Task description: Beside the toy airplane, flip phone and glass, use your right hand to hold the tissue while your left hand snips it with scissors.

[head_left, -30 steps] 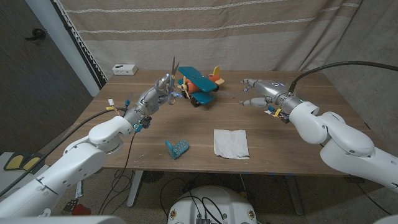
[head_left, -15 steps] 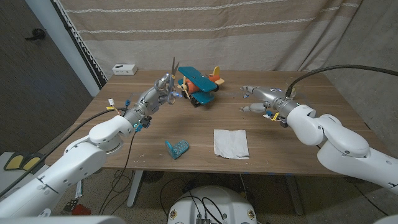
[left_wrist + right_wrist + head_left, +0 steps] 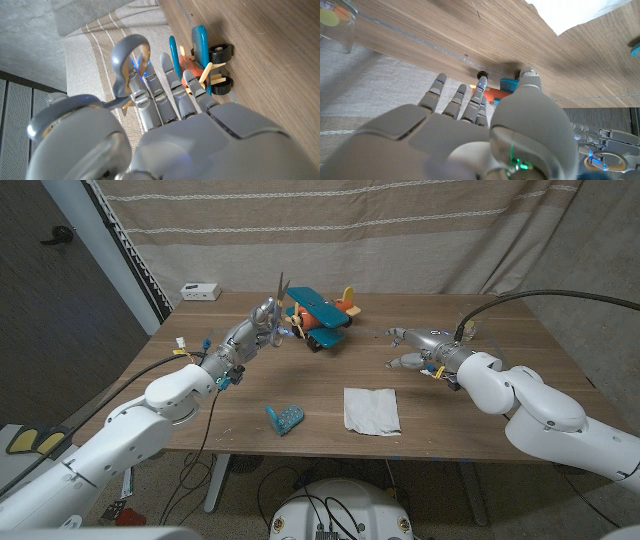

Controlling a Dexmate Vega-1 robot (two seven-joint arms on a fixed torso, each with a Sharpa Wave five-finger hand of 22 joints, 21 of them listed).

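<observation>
Nearest to us on the bench [image 3: 470, 430] lies the tissue [image 3: 371, 410], flat and white, close to the front edge. To its left, a little apart, lies a small blue object [image 3: 284, 419]; we think it is the flip phone, but we cannot be sure.

Farther back, our right hand [image 3: 412, 348] hovers above the bench, behind the tissue and well apart from it. Its fingers [image 3: 399, 336] are spread and hold nothing. Our left hand [image 3: 262, 321] is raised at the far left and grips the scissors [image 3: 279, 299], with the blades pointing up. Just beside it stands the toy airplane [image 3: 322, 317], and a white box [image 3: 200, 291] sits at the far edge near the curtain.

We judge that nothing of the cutting is done yet, because the tissue is not held. Some things can go wrong from here. The tissue is thin and lies flat, so the right fingers may push it along the bench and not lift it. The left hand is very near to the airplane, so a swing toward the tissue may knock the toy with the scissors.

The right wrist view shows the glass [image 3: 338, 27] at the bench edge, which we can only faintly make out from the head. The left wrist view shows the grey scissor loop [image 3: 129, 60] held among the fingers, clearer than the head view gives it.
</observation>
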